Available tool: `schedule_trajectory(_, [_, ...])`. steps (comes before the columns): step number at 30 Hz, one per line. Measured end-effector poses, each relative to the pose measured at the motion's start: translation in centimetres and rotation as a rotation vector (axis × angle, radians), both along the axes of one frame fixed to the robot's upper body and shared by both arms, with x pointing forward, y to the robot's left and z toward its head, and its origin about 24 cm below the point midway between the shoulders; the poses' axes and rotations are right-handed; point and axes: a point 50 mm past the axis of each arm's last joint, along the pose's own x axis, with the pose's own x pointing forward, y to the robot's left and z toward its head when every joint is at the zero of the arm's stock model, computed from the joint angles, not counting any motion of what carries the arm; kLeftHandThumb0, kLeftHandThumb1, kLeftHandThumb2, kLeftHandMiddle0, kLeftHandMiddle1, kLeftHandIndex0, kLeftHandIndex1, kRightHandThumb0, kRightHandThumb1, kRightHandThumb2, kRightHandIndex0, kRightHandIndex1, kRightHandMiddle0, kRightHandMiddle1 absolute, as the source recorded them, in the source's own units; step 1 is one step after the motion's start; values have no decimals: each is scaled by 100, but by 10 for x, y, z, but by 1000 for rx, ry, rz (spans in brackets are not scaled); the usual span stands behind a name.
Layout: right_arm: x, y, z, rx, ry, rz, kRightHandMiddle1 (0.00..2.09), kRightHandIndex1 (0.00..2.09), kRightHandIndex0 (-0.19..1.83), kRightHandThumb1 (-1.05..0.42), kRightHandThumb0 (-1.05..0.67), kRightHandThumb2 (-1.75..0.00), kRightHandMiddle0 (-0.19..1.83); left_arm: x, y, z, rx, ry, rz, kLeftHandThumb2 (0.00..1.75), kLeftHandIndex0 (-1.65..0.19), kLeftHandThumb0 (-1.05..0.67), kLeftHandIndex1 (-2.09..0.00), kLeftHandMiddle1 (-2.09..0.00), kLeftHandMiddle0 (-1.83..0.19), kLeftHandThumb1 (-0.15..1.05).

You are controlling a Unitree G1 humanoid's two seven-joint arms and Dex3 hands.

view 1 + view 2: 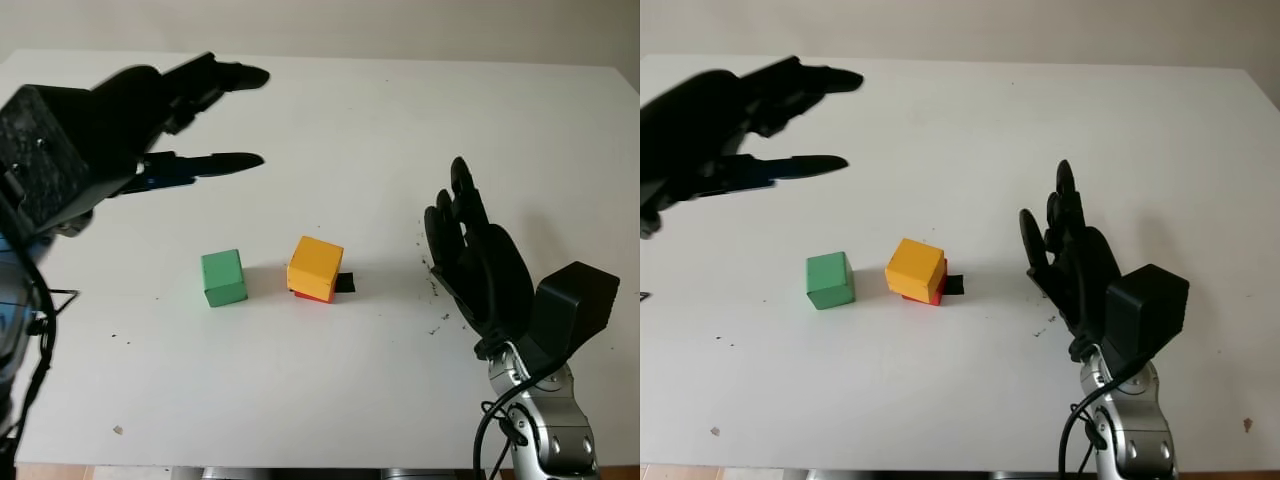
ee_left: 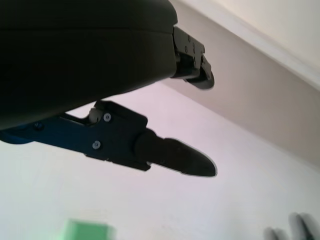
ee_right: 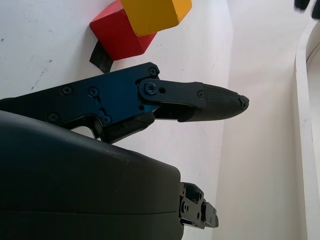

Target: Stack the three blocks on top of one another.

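Observation:
A yellow block sits on top of a red block near the middle of the white table; only a sliver of red shows under it from the head views. A green block stands alone on the table just left of that pair. My left hand hovers open above the table's far left, well behind the green block, holding nothing. My right hand is open to the right of the yellow block, a short gap away, holding nothing.
A small black piece lies against the right side of the red block. Dark specks dot the table near my right hand. The table's front edge runs close to my right forearm.

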Motion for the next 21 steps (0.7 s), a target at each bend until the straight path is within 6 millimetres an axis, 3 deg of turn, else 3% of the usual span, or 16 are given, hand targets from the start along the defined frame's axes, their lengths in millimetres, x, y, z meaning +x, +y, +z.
schedule_trajectory(7, [0,-1,0,-1,0,2,2,0,-19,-105,-69,-47,-19,-17,9,11,394,-43,-74,4,-34,-75,-8,-5,-4,91])
schedule_trajectory(15, [0,-1,0,-10,2,0,3,0,-19,-105,-69,-47,-19,-18,16,-3,616,18,-158,4,-29,-68,-5,-3,6,84])
schedule_trajectory(17, [1,-1,1,-10,1,3,1,0,-19,-105,-69,-48,-19,-19,15,-5,654,12,-185,6,-26,-72,-4,-3,7,86])
schedule_trajectory(19, [1,-1,1,-10,0,4,1,0,-19,-105,-69,-48,-19,-19,13,-9,679,15,-200,11,-22,-89,-3,-4,10,99])
schedule_trajectory(21, [1,-1,1,-12,0,6,2,0,-19,-105,-69,-48,-19,-18,12,-16,667,49,-195,15,-18,-95,-2,-4,11,103])
